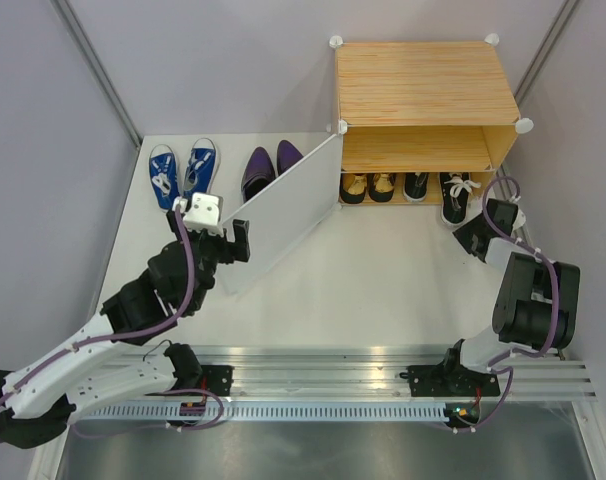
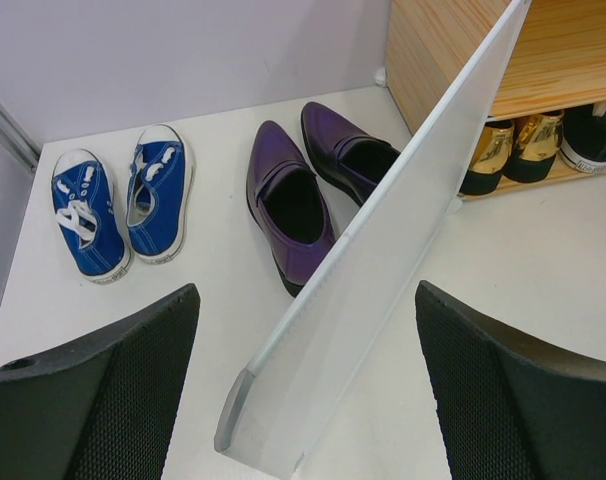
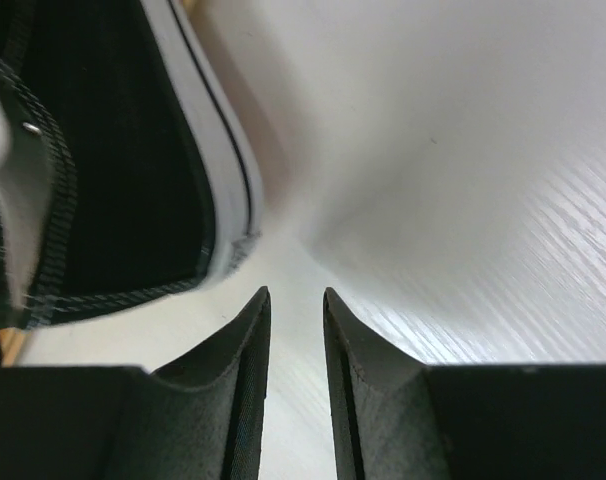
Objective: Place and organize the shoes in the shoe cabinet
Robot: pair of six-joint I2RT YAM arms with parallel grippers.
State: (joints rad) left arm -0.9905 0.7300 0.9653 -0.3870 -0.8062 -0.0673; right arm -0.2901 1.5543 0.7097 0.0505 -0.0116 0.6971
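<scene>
Four pairs logged. Blue sneakers (image 1: 183, 172), white-laced, and dark purple dress shoes (image 1: 268, 168) lie near the desk's far left corner. Gold shoes (image 1: 368, 187) and black shoes (image 1: 438, 190) sit on the low shelf of the wood-grain shoe cabinet (image 1: 423, 85), far right corner. Its white door panel (image 1: 283, 215), swung open, stands between my spread left gripper (image 2: 305, 292) and the purple pair. My right gripper (image 3: 296, 295), nearly pressed together and empty, hovers just beside the black shoes.

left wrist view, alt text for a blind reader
A white door panel stands open diagonally mid-frame, blue sneakers and purple dress shoes on the table to its left, gold shoes inside the cabinet to its right. The left gripper has jaws wide apart.
</scene>
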